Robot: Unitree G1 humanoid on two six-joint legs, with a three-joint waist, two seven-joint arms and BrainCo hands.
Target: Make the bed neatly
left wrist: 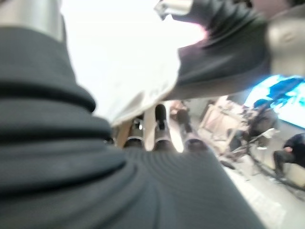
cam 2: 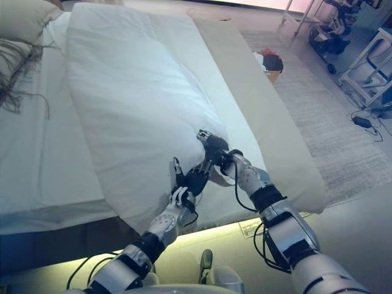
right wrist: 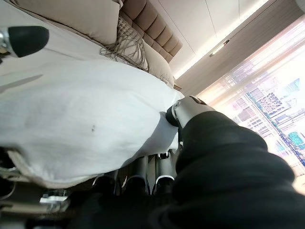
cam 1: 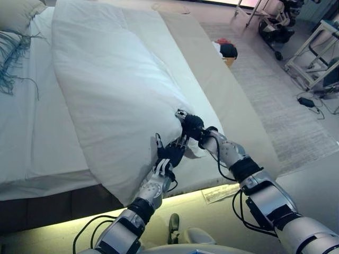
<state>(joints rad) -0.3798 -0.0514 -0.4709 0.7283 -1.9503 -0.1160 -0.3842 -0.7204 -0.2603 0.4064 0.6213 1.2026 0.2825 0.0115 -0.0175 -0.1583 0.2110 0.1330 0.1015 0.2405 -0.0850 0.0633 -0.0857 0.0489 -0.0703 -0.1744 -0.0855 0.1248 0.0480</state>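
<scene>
A white duvet (cam 1: 111, 79) lies in a thick fold across the bed (cam 1: 32, 148), its near corner at the near long side. My right hand (cam 1: 192, 126) is at that corner; in the right wrist view its thumb (right wrist: 187, 109) lies on top of the duvet (right wrist: 81, 119) and its fingers (right wrist: 138, 174) curl below, pinching the cloth. My left hand (cam 1: 169, 152) is just beside it, nearer to me. Its fingers (left wrist: 161, 125) reach straight under the duvet's edge (left wrist: 133, 67), with the thumb apart.
Pillows and a fringed throw (cam 1: 13, 50) lie at the head of the bed. A beige cover (cam 1: 222, 79) runs across the bed's foot end. A basket with red and dark things (cam 1: 226, 50) stands on the rug, with wheeled frames (cam 1: 312, 58) beyond.
</scene>
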